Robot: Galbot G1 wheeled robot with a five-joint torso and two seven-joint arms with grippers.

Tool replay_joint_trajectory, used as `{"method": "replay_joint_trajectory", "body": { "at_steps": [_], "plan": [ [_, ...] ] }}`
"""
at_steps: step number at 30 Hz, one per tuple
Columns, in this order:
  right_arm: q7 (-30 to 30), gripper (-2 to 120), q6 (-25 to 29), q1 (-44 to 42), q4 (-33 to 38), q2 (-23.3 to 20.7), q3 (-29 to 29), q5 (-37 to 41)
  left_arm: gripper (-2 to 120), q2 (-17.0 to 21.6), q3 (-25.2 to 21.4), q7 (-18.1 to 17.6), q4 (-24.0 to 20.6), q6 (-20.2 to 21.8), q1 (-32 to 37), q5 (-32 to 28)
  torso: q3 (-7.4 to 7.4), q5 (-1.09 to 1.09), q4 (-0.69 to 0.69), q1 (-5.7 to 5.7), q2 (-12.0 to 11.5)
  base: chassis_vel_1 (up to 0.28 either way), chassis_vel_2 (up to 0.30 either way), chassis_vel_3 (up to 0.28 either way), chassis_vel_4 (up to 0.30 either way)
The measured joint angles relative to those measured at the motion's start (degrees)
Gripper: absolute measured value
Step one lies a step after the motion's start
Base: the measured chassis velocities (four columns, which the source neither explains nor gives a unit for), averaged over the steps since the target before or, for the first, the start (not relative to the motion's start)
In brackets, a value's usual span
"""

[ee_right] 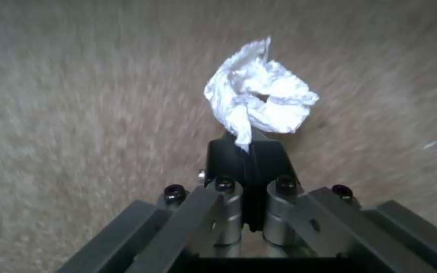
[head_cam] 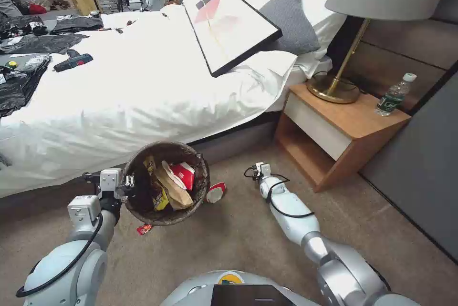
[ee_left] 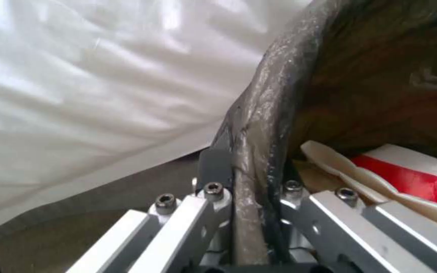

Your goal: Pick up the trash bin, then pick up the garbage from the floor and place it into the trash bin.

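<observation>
The trash bin (head_cam: 167,151), lined with a dark bag, hangs tilted above the carpet beside the bed. My left gripper (ee_left: 251,170) is shut on its rim (ee_left: 269,113). Inside lie yellow wrappers (head_cam: 160,196), a brown paper scrap (head_cam: 172,187) and a red-and-white cup (ee_left: 411,174). My right gripper (ee_right: 246,146) is shut on a crumpled white tissue (ee_right: 259,98), held above the carpet. The right arm (head_cam: 286,206) reaches forward between the bin and the nightstand. A crushed red-and-white cup (head_cam: 217,193) and a small red scrap (head_cam: 144,229) lie on the floor by the bin.
The bed (head_cam: 119,96) spans the left and carries a framed picture (head_cam: 229,25), black bags (head_cam: 19,82) and tools. A wooden nightstand (head_cam: 334,129) at the right holds a lamp (head_cam: 334,89) and a green-labelled bottle (head_cam: 395,95). Open carpet (head_cam: 238,244) lies in front.
</observation>
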Motion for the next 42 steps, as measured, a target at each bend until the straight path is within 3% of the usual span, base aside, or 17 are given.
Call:
{"method": "replay_joint_trajectory", "body": {
  "at_steps": [4,5,9,10,14,16,17,21,31,42],
  "plan": [
    [0.8,0,-2.8,-4.5,11.5,-3.2,0.4,3.7,3,0.0,-0.2,0.0,-0.2,0.1,0.1,-0.3,0.0,0.01,0.01,0.0,0.0,0.0,0.0,0.0,0.0],
    [0.8,0,-2.8,-4.5,11.5,-3.2,0.4,3.7,3,0.0,-0.2,0.0,-0.2,0.1,0.1,-0.3,0.0,0.01,0.01,0.0,0.0,0.0,0.0,0.0,0.0],
    [1.6,0,-5.5,-10.5,25.9,-6.9,1.6,7.8,3,0.0,-0.2,0.0,-0.4,0.2,0.1,-0.4,0.0,0.01,0.01,0.0,0.0,0.0,0.0,0.0,0.0],
    [1.6,0,-5.5,-10.5,25.9,-6.9,1.6,7.8,3,0.0,-0.2,0.0,-0.4,0.2,0.1,-0.4,0.0,0.01,0.01,0.0,0.0,0.0,0.0,0.0,0.0],
    [1.8,0,-7.1,-16.0,38.5,-11.0,3.8,10.2,3,0.0,-0.2,-0.1,-0.5,0.6,0.1,-0.4,0.0,0.0,0.0,0.0,0.0,0.0,0.0,0.0,0.0],
    [1.8,0,-7.3,-16.8,40.5,-11.7,4.2,10.5,3,0.0,-0.2,-0.1,-0.5,0.7,0.1,-0.4,0.0,0.02,-0.01,0.0,0.0,0.0,0.0,0.0,0.0],
    [1.7,0,-7.9,-18.6,45.5,-13.6,5.2,11.1,3,0.0,-0.2,-0.1,-0.5,0.7,0.0,-0.4,-0.01,0.01,0.0,0.0,0.0,0.0,0.0,0.0,0.0],
    [1.0,0,-8.6,-21.8,54.4,-17.4,7.0,12.1,3,-0.1,-0.1,-0.1,-0.4,0.7,0.0,-0.4,-0.01,0.02,0.0,0.0,0.0,0.0,0.0,0.0,0.0],
    [-3.5,0,-9.4,-25.2,73.3,-23.4,8.2,16.3,3,0.0,0.2,-0.2,-0.1,0.7,-0.3,-0.2,0.0,0.0,0.01,0.0,0.0,0.0,0.0,0.0,0.0],
    [-7.3,0,-11.4,-20.9,81.8,-25.8,3.6,20.7,3,-0.1,0.4,-0.2,-0.1,0.8,-0.3,-0.1,0.0,0.0,0.01,0.0,0.0,0.0,0.0,0.0,0.0]
  ]
}}
